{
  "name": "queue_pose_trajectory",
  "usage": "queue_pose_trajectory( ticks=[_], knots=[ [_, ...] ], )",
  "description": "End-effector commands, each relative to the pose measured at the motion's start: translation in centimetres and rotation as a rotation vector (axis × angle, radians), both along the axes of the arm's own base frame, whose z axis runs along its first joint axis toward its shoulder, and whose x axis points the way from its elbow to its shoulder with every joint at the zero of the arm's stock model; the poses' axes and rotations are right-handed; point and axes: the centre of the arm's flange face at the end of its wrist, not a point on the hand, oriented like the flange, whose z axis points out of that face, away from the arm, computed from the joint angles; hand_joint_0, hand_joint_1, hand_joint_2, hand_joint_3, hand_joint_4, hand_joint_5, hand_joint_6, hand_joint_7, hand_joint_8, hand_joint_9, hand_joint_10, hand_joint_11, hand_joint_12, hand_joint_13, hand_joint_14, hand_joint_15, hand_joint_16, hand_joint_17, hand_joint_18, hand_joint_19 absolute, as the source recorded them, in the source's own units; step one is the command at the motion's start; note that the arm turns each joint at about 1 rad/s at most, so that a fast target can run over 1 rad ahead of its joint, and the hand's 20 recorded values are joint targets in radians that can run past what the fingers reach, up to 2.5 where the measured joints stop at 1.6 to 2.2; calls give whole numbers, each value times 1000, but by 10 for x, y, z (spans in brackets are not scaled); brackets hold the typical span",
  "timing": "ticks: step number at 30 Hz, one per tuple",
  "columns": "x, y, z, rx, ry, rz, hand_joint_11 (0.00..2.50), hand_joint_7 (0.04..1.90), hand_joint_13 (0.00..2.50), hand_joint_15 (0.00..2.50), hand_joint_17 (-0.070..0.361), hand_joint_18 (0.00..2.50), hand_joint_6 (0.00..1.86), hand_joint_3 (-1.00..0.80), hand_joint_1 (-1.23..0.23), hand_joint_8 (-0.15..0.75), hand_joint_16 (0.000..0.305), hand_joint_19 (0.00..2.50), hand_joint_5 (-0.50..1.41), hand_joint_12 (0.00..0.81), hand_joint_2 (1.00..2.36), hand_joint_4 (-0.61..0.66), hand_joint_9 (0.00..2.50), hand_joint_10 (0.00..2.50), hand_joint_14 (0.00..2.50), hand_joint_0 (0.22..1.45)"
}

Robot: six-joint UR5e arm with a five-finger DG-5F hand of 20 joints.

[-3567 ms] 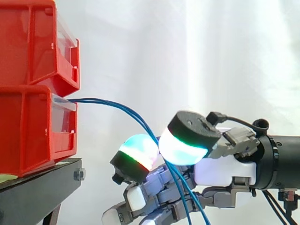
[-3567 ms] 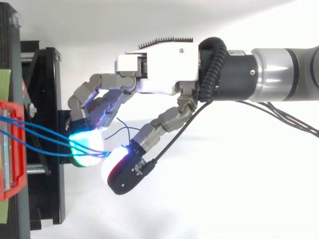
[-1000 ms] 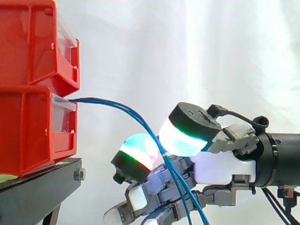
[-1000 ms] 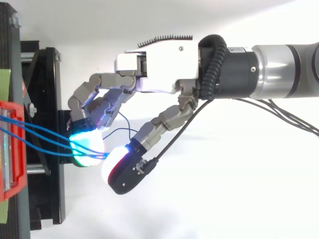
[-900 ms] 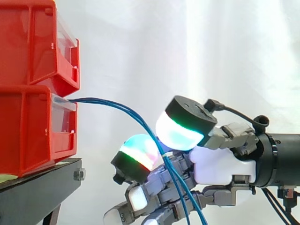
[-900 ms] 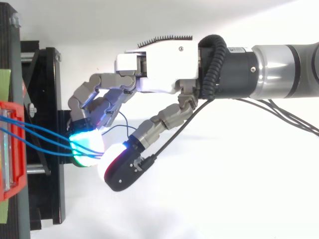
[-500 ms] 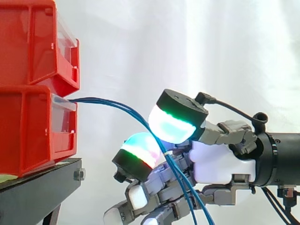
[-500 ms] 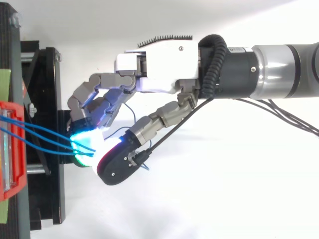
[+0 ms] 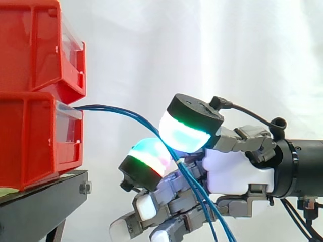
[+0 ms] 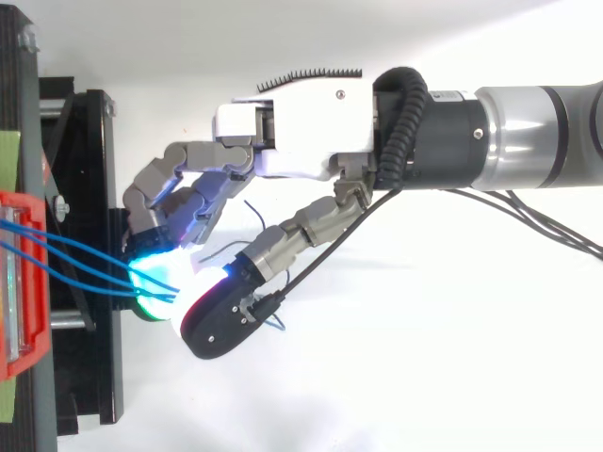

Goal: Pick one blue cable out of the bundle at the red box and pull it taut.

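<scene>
Fingers round blue cables, white curtain

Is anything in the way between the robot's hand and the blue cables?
No, nothing visible. The blue cables run free from the red box straight into the hand, which pinches them between its glowing pads.

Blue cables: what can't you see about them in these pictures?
Side view: where the blue cables start is hidden inside the lower red box.
Side view: their lower ends are cut off by the bottom edge of the picture.
Top view: how many cables the hand pinches is hidden by its glowing fingertips.
</scene>
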Motion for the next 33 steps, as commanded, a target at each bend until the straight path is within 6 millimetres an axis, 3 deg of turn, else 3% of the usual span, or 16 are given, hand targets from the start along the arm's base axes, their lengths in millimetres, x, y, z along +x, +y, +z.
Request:
queue_pose_trajectory(
  ticks=[1, 17, 33],
  knots=[
    [-1, 0, 0, 4, 12, 0, 621, 1119, 658, 240, 117, 755, 906, -298, -877, 348, 52, 362, -190, 394, 1016, 14, 737, 12, 8, 714],
    [-2, 0, 0, 22, 48, 1, 603, 1192, 628, 239, 117, 735, 894, -378, -951, 330, 52, 349, -188, 388, 1011, -9, 723, 13, 8, 753],
    [-2, -1, 3, 23, 54, -1, 564, 1089, 581, 220, 115, 702, 872, -499, -950, 269, 51, 320, -205, 377, 1000, 1, 655, 12, 8, 797]
  ],
)
